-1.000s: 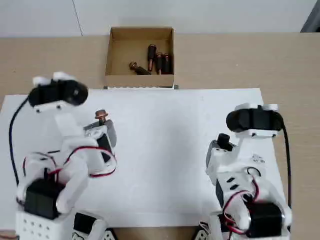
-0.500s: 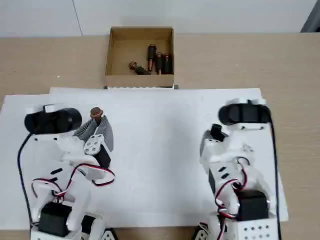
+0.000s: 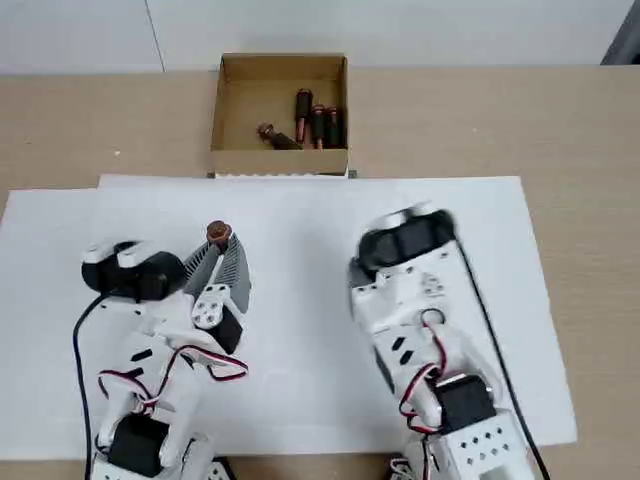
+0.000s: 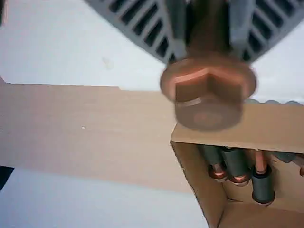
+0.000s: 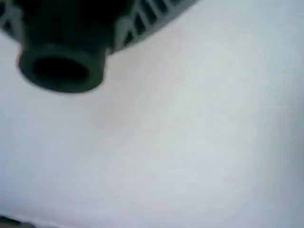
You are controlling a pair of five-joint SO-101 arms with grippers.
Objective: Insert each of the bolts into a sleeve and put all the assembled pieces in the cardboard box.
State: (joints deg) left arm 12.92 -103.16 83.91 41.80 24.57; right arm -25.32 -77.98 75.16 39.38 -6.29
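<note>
My left gripper (image 3: 221, 252) is shut on a copper bolt (image 3: 219, 234), whose hex head (image 4: 207, 90) sticks out past the grey fingers (image 4: 137, 19) toward the cardboard box (image 3: 215, 112). The box (image 4: 197, 175) holds several assembled bolt-and-sleeve pieces (image 3: 312, 124) (image 4: 237, 172). My right gripper (image 5: 66, 33) is shut on a black sleeve (image 5: 61, 69), its open end facing outward a little above the white paper (image 5: 199, 142). In the high view the right arm (image 3: 405, 248) stands just right of the bolt and covers its own gripper.
A white paper sheet (image 3: 300, 330) covers the table (image 3: 90, 120) in front of the box. The box sits at the back centre, past the sheet's far edge. Both arm bases stand at the near edge.
Both arms have swung toward the middle. The left one carried the bolt to the right, the right one moved left with the sleeve, and the gap between them has shrunk.
</note>
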